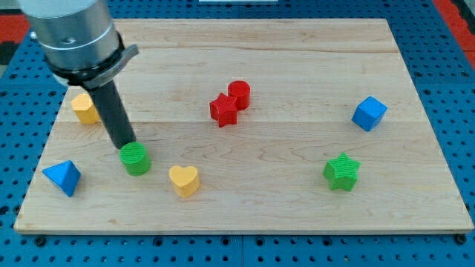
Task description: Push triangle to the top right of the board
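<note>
the blue triangle (61, 177) sits near the bottom left corner of the wooden board (297, 215), which lies on a blue perforated tabletop (453, 89). my tip (125, 145) is to the triangle's right and a little higher in the view, apart from it, and appears to rest right at the top edge of the green cylinder (135, 159), though the rod hides the contact point, so i cannot tell if they truly touch. the arm ends in this plain dark rod, so there is nothing here that spreads or pinches. behind the rod, toward the view's top left, a yellow block (85, 108) is partly covered; its shape is hard to make out. just right of the green cylinder, near the bottom edge, lies a yellow heart (184, 180). between the triangle and the board's top right corner, the red star (223, 110) and the red cylinder (239, 93) stand touching each other near the board's middle. further right, a blue cube (369, 113) sits near the right edge, and a green star (341, 172) lies below it, toward the bottom right. no writing or labels can be read anywhere in the view.
</note>
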You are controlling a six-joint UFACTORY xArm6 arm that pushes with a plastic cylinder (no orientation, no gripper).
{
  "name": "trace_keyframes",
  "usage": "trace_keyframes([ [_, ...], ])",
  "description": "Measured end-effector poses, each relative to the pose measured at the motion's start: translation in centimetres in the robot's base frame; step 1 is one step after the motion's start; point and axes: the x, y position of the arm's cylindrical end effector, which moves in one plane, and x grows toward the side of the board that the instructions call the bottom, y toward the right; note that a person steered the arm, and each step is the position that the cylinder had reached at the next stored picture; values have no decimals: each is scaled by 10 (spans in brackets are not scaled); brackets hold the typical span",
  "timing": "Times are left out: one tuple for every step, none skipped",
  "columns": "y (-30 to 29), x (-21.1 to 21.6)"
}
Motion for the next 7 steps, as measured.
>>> trace_keyframes([
  [-19,0],
  [-36,0],
  [-39,0],
  [-39,1],
  [-39,41],
  [-39,75],
  [-31,82],
])
